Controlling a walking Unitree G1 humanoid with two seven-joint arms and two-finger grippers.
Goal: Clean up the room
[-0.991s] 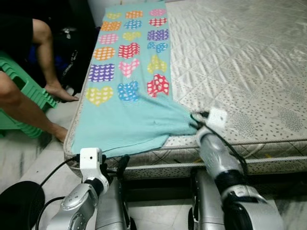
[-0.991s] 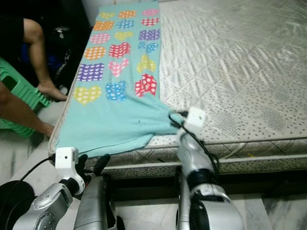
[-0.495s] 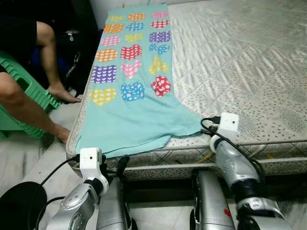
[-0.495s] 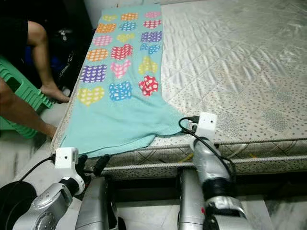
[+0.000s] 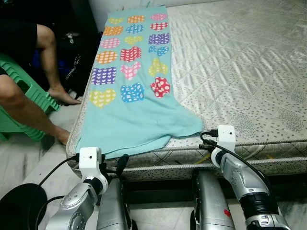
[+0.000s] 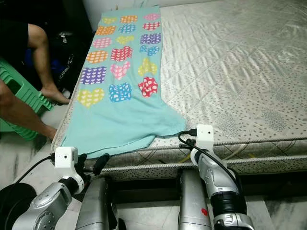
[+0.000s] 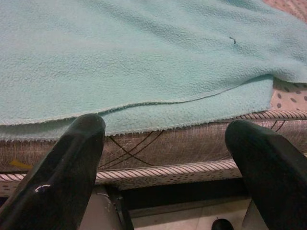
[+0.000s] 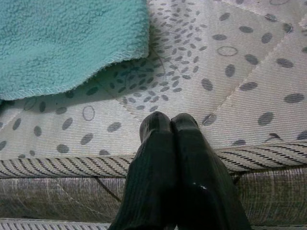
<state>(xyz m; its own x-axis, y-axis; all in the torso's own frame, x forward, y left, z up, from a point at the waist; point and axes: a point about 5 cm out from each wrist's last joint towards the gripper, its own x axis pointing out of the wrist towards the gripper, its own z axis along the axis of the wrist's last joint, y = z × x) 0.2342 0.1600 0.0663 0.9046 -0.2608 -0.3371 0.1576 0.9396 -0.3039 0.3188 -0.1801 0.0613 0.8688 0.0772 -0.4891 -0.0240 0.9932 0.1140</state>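
A teal blanket (image 5: pixel 129 115) printed with coloured hearts lies flat along the left side of the bare mattress (image 5: pixel 240 62), its hem reaching the front edge. My left gripper (image 7: pixel 168 139) is open just below that edge, facing the blanket's hem (image 7: pixel 144 115), with nothing between its fingers. At the mattress's front edge my right gripper (image 8: pixel 169 122) is shut and empty, a short way off the blanket's near right corner (image 8: pixel 72 43). The right arm (image 5: pixel 235 172) reaches up from below the bed.
A person's bare legs (image 5: pixel 29 96) and a green plastic stool (image 5: pixel 24 91) are left of the bed, close to the blanket's side. Dark bags (image 5: pixel 72 57) sit behind them. A black round object (image 5: pixel 19 206) is on the floor at lower left.
My right gripper has let go of the blanket's corner and drawn back to the mattress's front edge. The corner now lies flat. The left arm has stayed put.
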